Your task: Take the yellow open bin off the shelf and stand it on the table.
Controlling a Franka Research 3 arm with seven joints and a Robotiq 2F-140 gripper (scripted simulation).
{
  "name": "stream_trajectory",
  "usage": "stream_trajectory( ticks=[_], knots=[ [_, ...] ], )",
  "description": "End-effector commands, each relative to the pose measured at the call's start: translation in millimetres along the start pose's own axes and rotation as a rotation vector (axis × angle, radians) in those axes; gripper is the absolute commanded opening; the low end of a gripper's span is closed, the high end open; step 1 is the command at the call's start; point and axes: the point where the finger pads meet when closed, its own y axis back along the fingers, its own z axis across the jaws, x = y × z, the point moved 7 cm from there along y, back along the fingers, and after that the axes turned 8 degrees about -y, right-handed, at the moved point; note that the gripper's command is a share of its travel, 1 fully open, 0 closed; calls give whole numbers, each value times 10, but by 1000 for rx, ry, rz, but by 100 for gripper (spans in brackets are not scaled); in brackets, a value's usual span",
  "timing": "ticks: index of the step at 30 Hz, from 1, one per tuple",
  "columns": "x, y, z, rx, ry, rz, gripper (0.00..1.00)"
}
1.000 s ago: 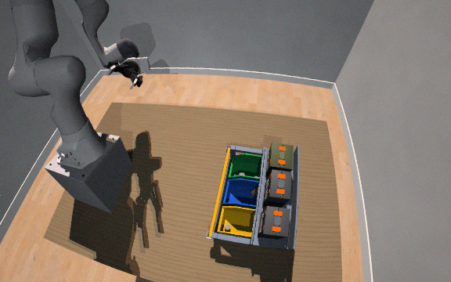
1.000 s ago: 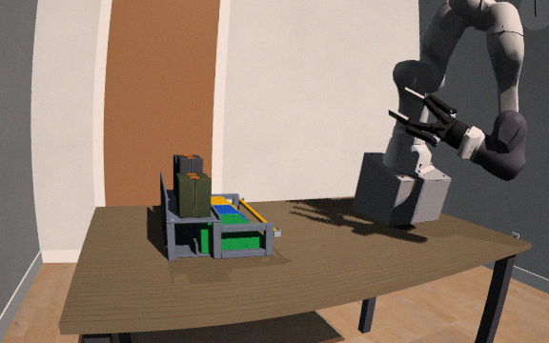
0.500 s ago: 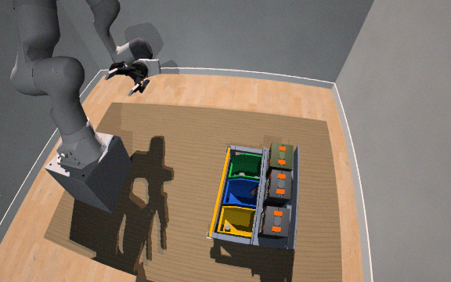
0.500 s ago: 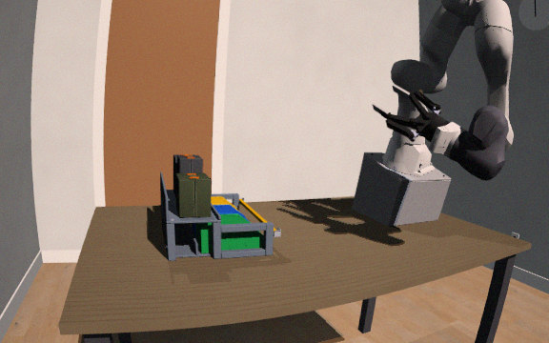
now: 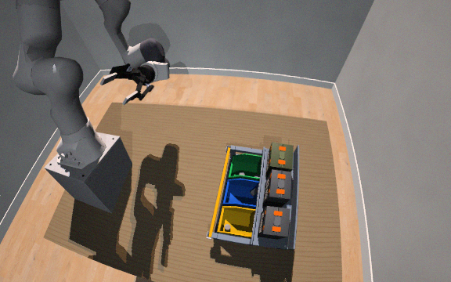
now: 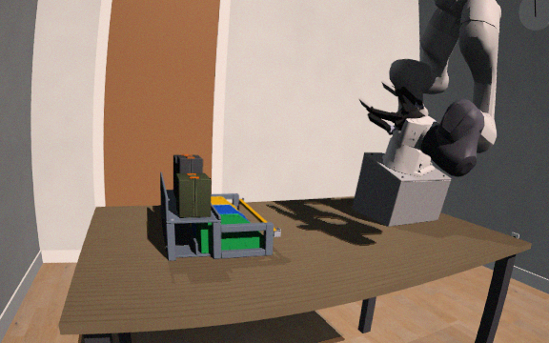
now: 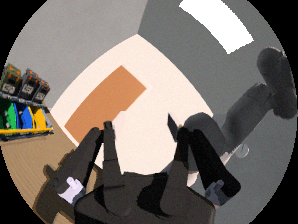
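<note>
The yellow open bin point(image 5: 235, 221) sits at the near end of the grey shelf point(image 5: 254, 196), next to the blue bin point(image 5: 241, 192) and the green bin point(image 5: 245, 165). A small grey part lies inside the yellow bin. In the exterior view the shelf point(image 6: 214, 221) stands on the table with the green bin point(image 6: 236, 238) nearest the camera and the yellow bin mostly hidden. My gripper point(image 5: 117, 88) is high in the air, far from the shelf, near the robot base point(image 5: 92, 172). Its fingers stand apart with nothing between them. The bins show small at the left of the wrist view point(image 7: 27, 116).
Three closed dark boxes with orange latches point(image 5: 280, 188) stand on the upper rear level of the shelf. A yellow rail point(image 5: 219, 192) runs along the shelf front. The robot base block point(image 6: 400, 192) stands at one table end.
</note>
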Motion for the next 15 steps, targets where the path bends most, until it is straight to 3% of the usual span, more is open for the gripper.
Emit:
stream_trajectory(
  ticks=[1,5,10,15],
  knots=[
    [-19,6,-10,4,19,-2,57],
    [-19,6,-10,4,19,-2,57],
    [16,-465,-213,-161,56,-119,57],
    [16,-465,-213,-161,56,-119,57]
  ],
)
